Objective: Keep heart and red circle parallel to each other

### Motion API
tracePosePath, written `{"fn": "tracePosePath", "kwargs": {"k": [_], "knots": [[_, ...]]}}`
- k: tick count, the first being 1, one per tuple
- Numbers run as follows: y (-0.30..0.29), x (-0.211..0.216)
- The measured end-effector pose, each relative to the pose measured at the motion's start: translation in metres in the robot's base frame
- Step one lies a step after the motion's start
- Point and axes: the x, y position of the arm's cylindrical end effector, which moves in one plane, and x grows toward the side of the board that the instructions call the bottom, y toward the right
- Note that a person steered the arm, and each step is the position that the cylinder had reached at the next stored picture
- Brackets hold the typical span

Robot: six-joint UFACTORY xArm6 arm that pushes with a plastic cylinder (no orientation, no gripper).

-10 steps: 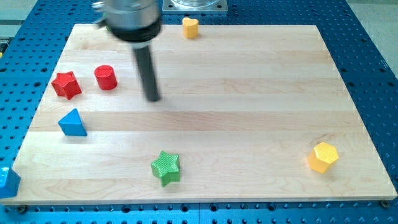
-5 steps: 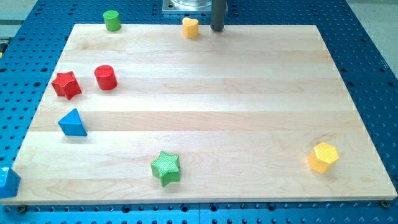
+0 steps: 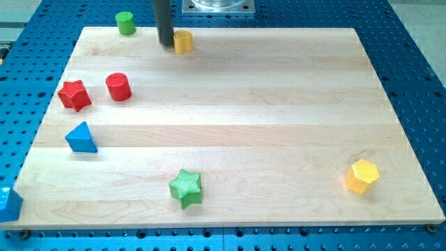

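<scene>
Two targets well apart: yellow heart block at view's top edge, red circle (cylinder) block lower left.
My tip, a bare rod w/ nothing to grasp, sits just beside heart on its left; circle lies down-left of both, so heart prob needs pushing leftward from its right side.

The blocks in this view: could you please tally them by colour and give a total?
Red: 2, star, circle
Yellow: 2, heart, hexagon
Green: 2, cylinder, star
Blue: 2, triangle, corner block
Total: 8
</scene>
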Motion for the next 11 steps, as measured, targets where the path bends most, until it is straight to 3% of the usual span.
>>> {"fn": "tracePosePath", "kwargs": {"k": [1,2,3,4,5,6,7,9,11], "knots": [[0.036,0.003],[0.027,0.119],[0.032,0.195],[0.073,0.116],[0.041,0.096],[-0.009,0.124],[-0.015,0.182],[-0.04,0.145],[-0.11,0.176]]}}
